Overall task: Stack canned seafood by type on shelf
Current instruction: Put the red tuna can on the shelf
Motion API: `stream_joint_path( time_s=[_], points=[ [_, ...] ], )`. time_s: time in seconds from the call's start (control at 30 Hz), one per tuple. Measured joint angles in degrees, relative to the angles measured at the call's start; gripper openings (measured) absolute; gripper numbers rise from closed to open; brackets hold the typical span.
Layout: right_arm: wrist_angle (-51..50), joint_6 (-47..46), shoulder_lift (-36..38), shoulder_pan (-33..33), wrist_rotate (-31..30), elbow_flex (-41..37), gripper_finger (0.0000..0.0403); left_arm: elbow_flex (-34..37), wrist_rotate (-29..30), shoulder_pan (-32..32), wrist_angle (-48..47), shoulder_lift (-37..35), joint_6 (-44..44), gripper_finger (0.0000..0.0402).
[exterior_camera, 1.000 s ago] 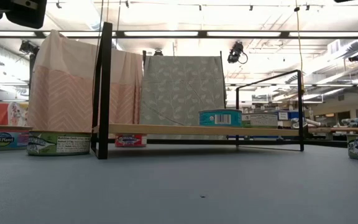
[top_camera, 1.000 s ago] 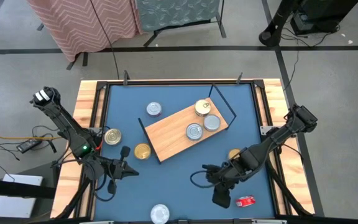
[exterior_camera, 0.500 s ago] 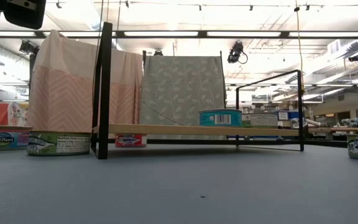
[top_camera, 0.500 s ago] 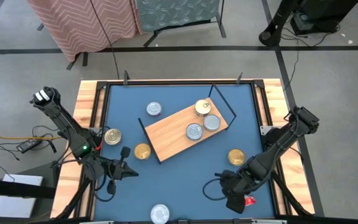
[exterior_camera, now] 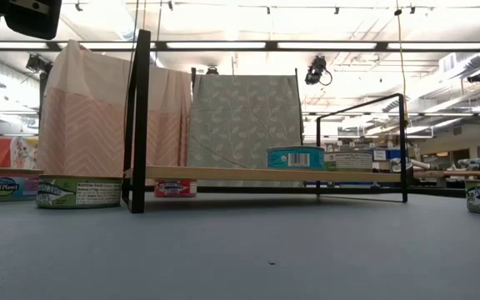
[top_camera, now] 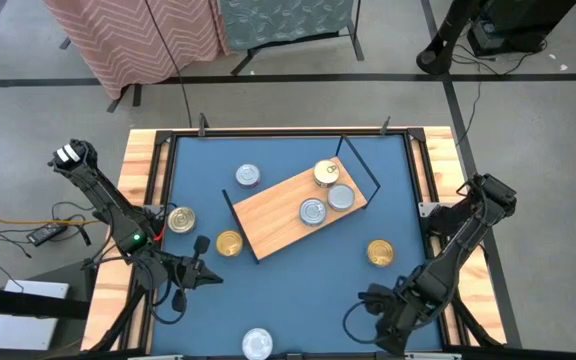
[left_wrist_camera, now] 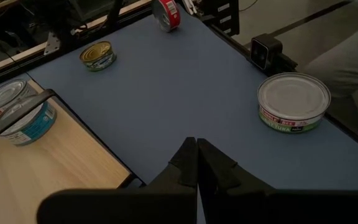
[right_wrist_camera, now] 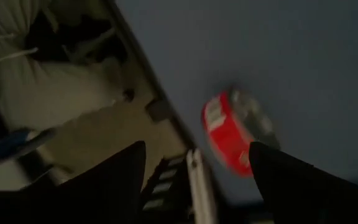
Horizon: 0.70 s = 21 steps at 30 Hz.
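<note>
Right gripper [top_camera: 393, 322] has moved from mid-table near the front right, a second ago, down to the table's front right corner, now directly over the spot where the red tin sat in the earlier high views; that tin is hidden under the arm in the high view now. Right wrist view shows the red tin [right_wrist_camera: 229, 138] tipped on its edge on the blue table [top_camera: 288, 270] by the rim, between the two dark fingers [right_wrist_camera: 114, 180], which stand wide apart and do not touch it. Fingers have spread wider over the last second. Left gripper [top_camera: 203, 272] unchanged, parked at the front left of the table, jaws pressed together, holding nothing. Shelf [top_camera: 293, 210] unchanged, lying at an angle mid-table, with three tins on its board: a gold-lid tin [top_camera: 326, 174] at the far end, a silver-lid tin [top_camera: 340, 197] just beside it, another silver-lid tin [top_camera: 312, 211] nearer the middle. Loose tins unmoved: one silver [top_camera: 247, 176] behind the shelf, two gold [top_camera: 181, 219] [top_camera: 228, 243] to its left, one gold [top_camera: 379, 252] to its front right, one silver [top_camera: 257, 343] at the front edge. Low view same as before.
</note>
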State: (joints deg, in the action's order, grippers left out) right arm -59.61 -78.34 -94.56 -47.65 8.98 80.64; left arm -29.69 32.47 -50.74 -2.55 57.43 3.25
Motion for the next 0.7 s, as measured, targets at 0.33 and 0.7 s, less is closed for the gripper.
stream_joint_path(
  time_s=[0.33,0.7],
  points=[
    [-0.2,3.2,0.0,0.2,-9.8,0.0,0.0274,0.0,0.0,0.0,0.0,0.0,0.0,0.0004],
    [-7.6,-2.8,-0.1,0.4,-2.4,-2.0,0.0315,0.0,0.0,0.0,0.0,0.0,0.0,0.0004]
  ],
)
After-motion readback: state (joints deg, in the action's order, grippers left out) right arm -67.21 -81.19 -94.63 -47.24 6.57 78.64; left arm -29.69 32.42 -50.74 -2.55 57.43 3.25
